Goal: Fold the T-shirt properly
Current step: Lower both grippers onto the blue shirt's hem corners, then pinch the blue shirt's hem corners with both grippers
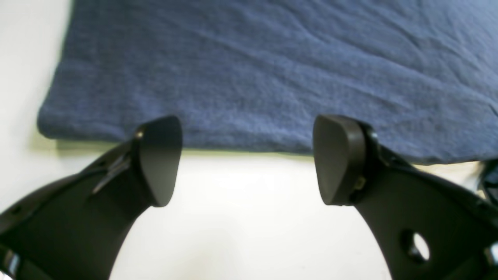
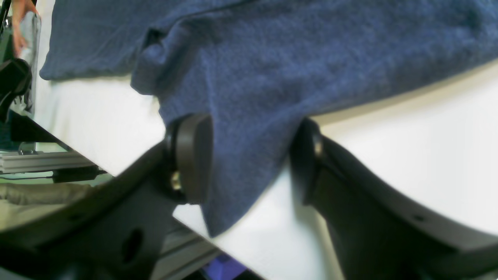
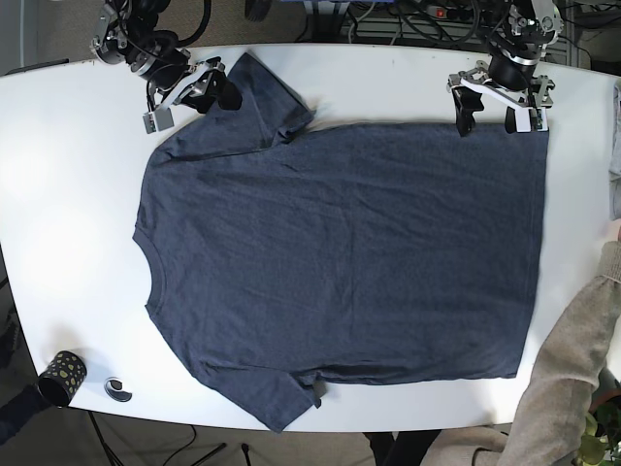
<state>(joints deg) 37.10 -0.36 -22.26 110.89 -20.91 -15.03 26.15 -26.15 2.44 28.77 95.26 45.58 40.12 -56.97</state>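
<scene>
A dark blue T-shirt [image 3: 340,252] lies spread flat on the white table [image 3: 68,194], collar toward the left of the base view. My left gripper [image 3: 498,115] is at the shirt's far right corner. In the left wrist view it [image 1: 249,159] stands open over bare table, fingertips just at the edge of the shirt [image 1: 272,70]. My right gripper [image 3: 215,92] is at the far left sleeve. In the right wrist view it [image 2: 253,163] is open, and a corner of the sleeve [image 2: 241,155] hangs between its two spread fingers near the table's edge.
A black patterned cup [image 3: 61,377] and a small round object [image 3: 118,388] sit at the near left corner. A person's grey-sleeved arm [image 3: 582,388] reaches in at the near right. Cables and equipment [image 3: 408,19] line the far side.
</scene>
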